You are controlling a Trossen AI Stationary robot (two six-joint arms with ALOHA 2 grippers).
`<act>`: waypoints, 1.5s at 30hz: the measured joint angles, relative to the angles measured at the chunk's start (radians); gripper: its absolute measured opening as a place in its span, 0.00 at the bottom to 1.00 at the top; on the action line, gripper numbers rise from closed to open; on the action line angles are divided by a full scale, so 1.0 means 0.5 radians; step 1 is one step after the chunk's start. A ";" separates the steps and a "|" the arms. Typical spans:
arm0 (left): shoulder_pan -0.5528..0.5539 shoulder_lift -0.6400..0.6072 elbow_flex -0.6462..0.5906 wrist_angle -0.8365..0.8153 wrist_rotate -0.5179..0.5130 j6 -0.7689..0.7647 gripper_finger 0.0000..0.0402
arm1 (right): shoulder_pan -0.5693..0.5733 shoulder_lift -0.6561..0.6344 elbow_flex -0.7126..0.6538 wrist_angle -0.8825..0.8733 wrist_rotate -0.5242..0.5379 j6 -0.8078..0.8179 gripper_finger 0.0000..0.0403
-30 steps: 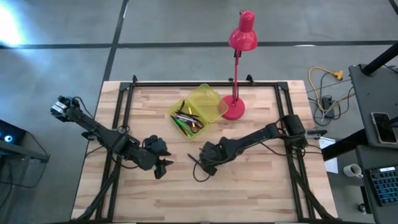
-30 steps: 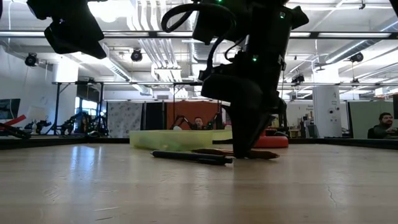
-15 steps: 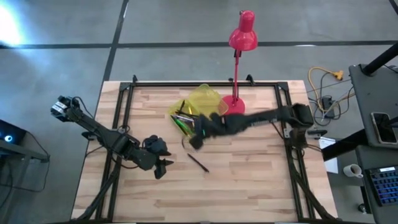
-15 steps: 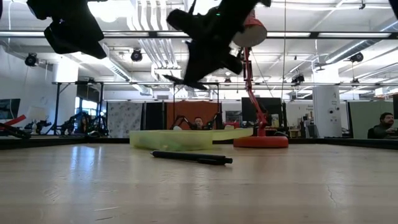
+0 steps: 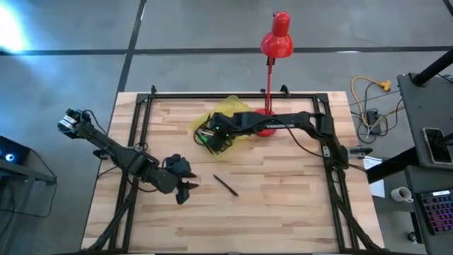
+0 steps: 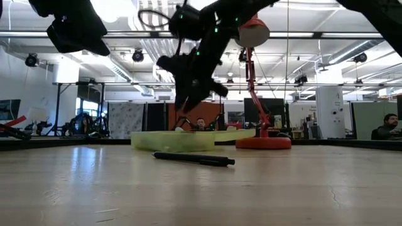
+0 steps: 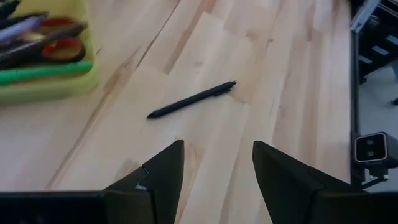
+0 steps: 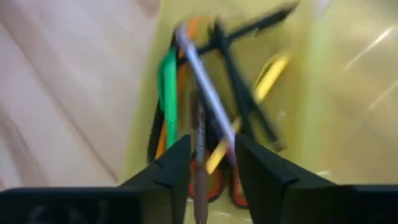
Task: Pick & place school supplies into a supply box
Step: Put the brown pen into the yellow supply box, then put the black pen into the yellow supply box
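The yellow-green supply box (image 5: 238, 110) lies open at the table's far middle and holds several pens and red-handled scissors (image 7: 61, 48). My right gripper (image 5: 212, 136) hangs over the box, letting go of a thin brown pencil (image 8: 199, 134). It also shows in the low view (image 6: 188, 100). A dark pen (image 5: 226, 185) lies flat on the table nearer the front; it also shows in the left wrist view (image 7: 191, 99). My left gripper (image 5: 185, 191) is open and empty, above the table left of that pen. My right gripper has parted its two fingers around the brown pencil's shaft (image 8: 199, 158). The fingers point down, slanting toward the box from above. The pencil sticks out beyond the fingertips and is dropping from them (image 6: 183, 117), clear of the table and over the pens in the box.
A red desk lamp stands by its round base (image 5: 267, 128) right beside the box, its head (image 5: 276, 41) beyond the table's far edge. Black rails (image 5: 134, 127) run along the table's sides. The near half of the table is bare wood (image 5: 233, 223).
My right gripper has risen from the table beside the dark pen, carrying the brown pencil, and swung toward the far edge until it is over the box. The pencil is lifted clear. The dark pen has stayed where it lay.
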 joint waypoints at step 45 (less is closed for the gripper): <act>0.707 1.225 0.372 0.731 1.155 2.214 0.44 | 1.368 -1.304 -1.325 -1.073 0.661 1.912 0.50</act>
